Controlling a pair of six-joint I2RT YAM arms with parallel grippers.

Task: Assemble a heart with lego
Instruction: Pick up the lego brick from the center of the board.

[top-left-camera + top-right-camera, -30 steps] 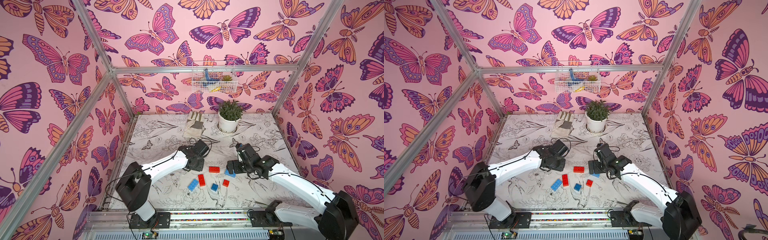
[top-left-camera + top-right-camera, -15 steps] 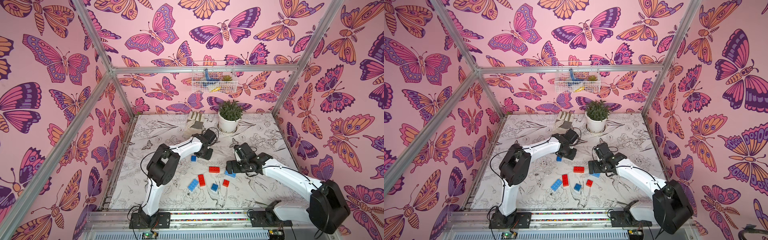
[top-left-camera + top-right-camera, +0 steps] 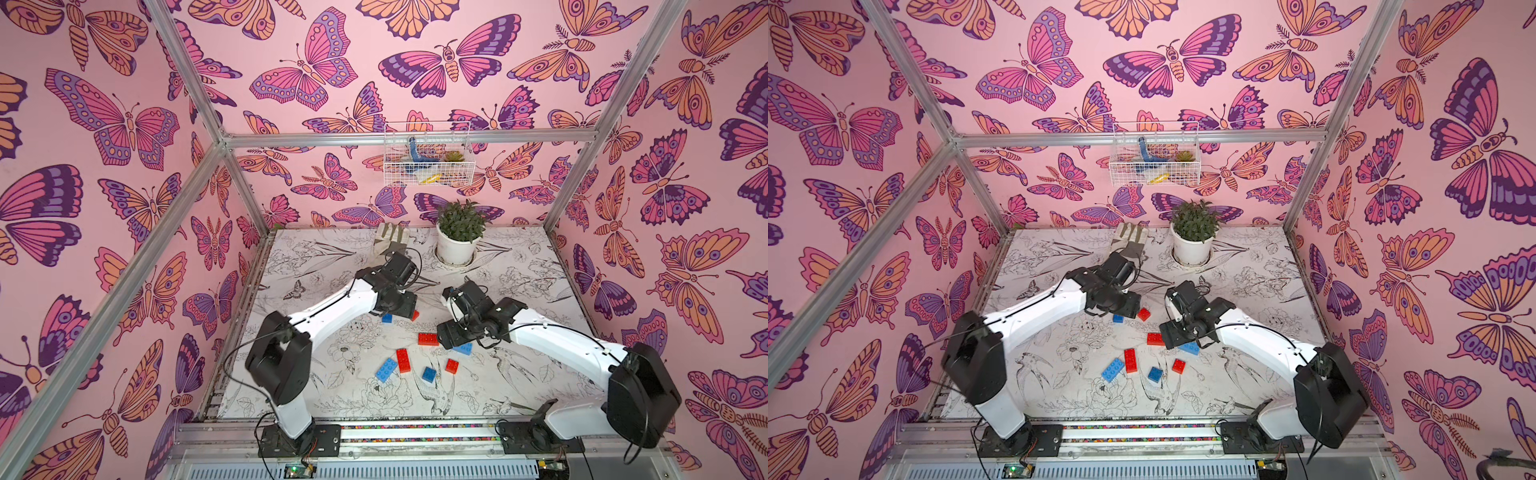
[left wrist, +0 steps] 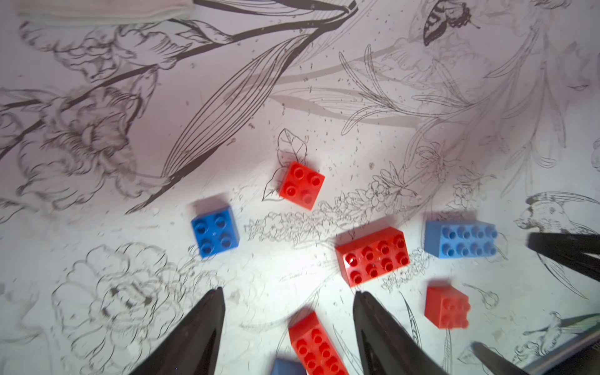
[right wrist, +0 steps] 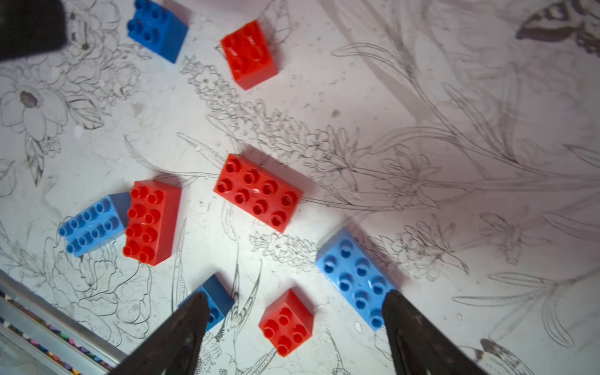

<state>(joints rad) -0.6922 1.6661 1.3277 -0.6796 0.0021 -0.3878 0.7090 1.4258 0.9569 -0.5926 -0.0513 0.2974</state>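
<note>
The heart is out of view; the lego lie as separate bricks on the patterned table (image 3: 519, 291). My left gripper (image 4: 287, 292) is open and holds nothing, with a long red brick (image 4: 316, 344) on the table between its fingers. A small blue brick (image 3: 387, 318) and a small red brick (image 3: 1144, 313) lie just beside it. My right gripper (image 5: 295, 295) is open above a small red brick (image 5: 287, 321), flanked by a long blue brick (image 5: 357, 279) and a small blue brick (image 5: 216, 297). Another long red brick (image 3: 428, 339) and a long blue brick (image 3: 386, 370) lie nearby.
A potted plant (image 3: 459, 237) and a work glove (image 3: 388, 241) stand at the back of the table. A wire basket (image 3: 428, 160) hangs on the back wall. Metal frame posts and a rail (image 3: 415, 430) along the front edge bound the space.
My left gripper has opened, and a small blue and a small red brick now lie uncovered beside it. The left arm moved across and rose a little. The right arm has moved a little to the left and down.
</note>
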